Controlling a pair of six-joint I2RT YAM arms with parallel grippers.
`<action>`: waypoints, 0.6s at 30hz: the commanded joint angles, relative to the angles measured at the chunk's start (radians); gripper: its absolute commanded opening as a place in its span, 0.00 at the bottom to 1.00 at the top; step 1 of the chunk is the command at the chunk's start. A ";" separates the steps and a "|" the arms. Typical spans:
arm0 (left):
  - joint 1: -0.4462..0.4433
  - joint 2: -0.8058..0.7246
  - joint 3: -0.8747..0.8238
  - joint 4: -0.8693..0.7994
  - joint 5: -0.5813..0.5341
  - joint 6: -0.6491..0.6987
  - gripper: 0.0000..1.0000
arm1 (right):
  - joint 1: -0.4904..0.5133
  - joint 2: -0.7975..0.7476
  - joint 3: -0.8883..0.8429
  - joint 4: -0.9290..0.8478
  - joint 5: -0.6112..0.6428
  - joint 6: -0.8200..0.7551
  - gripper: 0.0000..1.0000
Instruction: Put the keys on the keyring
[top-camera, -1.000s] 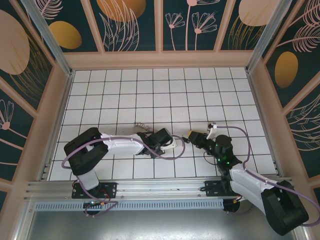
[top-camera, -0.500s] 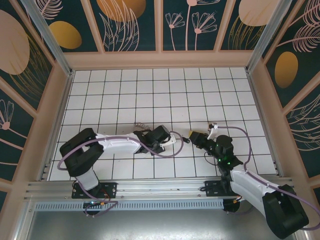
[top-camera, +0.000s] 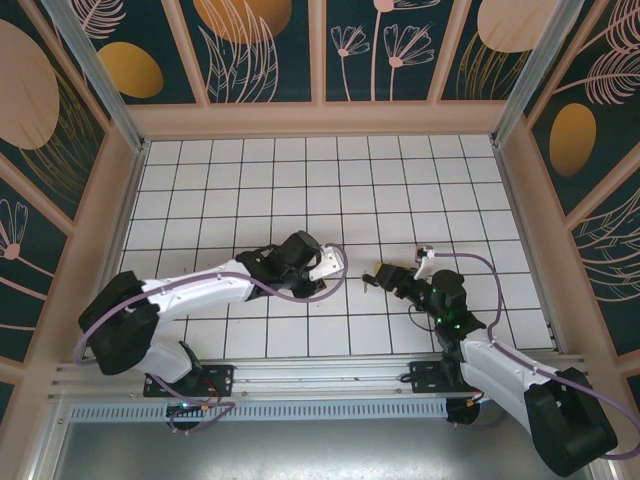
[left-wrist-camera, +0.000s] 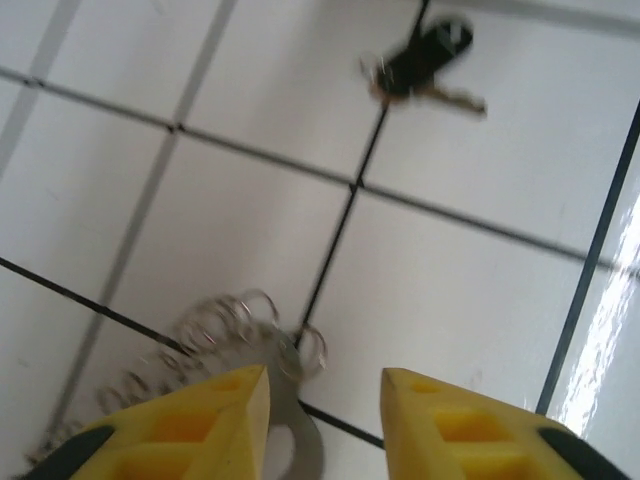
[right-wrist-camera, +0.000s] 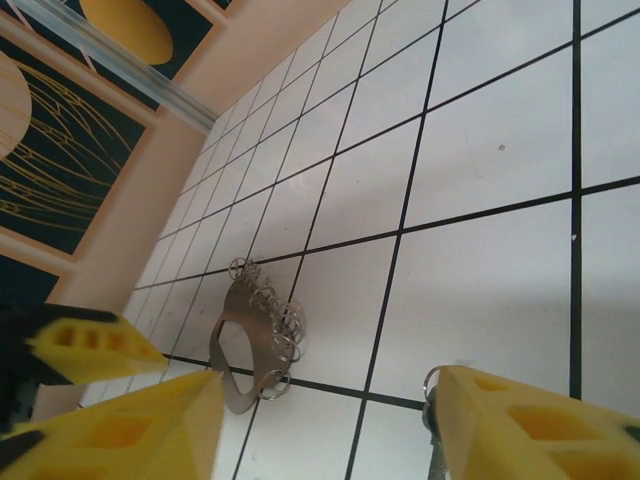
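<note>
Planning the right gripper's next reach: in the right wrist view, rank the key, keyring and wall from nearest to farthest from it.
1. The key: lower right, right beside one finger of the right gripper.
2. The keyring: ahead, left of centre, flat on the tiles.
3. The wall: upper left, beyond the tiles.
</note>
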 joint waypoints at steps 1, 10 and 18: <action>-0.012 0.027 0.004 -0.076 -0.025 0.081 0.38 | -0.007 0.000 -0.117 0.035 -0.004 -0.004 0.66; -0.079 0.128 0.004 -0.037 -0.146 0.153 0.39 | -0.011 0.030 -0.107 0.051 -0.004 0.000 0.81; -0.089 0.175 0.003 0.029 -0.201 0.186 0.39 | -0.015 0.034 -0.133 0.082 0.001 0.017 0.83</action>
